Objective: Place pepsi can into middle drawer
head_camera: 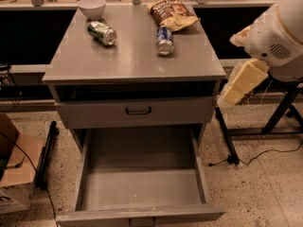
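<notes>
- Gripper [242, 83] off to the right of the cabinet [128, 63], higher than its top, well apart from the pepsi can [164, 40].
- Open or closed: open. Nothing seen held in it.
- Pepsi can on its side on the cabinet top, toward the back right, just in front of the chip bag [171, 13] and possibly touching its edge. Not grasped.
- Green can [102, 33] also on its side, well to the left. Bowl [92, 7] behind it at the back left.
- Upper drawer shut, between the top and the open one below.
- Middle drawer [142, 193] pulled out at the bottom, plain grey floor showing, nothing inside, so ready to receive.
- Done, by the look of things: only the drawer standing open.
- Left, as a judgement: nearly everything.
  - Reach across over the top and close on the pepsi can.
  - Lift clear, carry forward and down, release inside the drawer.
- Worth watching: a can on its side likely to roll when touched, and the chip bag close enough to crowd the grasp.
</notes>
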{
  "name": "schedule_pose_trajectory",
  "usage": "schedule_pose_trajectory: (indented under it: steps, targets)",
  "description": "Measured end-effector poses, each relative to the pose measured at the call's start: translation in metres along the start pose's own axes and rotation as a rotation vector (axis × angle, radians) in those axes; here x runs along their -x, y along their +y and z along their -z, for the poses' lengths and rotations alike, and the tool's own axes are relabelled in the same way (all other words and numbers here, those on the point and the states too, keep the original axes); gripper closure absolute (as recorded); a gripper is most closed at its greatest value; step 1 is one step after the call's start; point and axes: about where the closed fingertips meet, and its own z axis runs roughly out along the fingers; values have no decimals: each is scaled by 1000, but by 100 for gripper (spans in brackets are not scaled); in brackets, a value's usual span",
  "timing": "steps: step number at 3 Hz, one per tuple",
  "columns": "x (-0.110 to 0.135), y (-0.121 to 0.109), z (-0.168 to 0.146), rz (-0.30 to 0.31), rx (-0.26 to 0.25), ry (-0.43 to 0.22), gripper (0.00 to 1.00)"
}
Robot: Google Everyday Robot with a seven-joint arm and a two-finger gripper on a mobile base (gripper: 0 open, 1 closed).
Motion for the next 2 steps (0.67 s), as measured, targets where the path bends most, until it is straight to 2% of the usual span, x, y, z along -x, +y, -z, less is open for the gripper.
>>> schedule_pose_trajectory:
  steps: [1,2]
  targets:
    - [15,-42,-33,-57,-29,-100,0]
    - [29,-93,-75,-94,-25,-209,0]
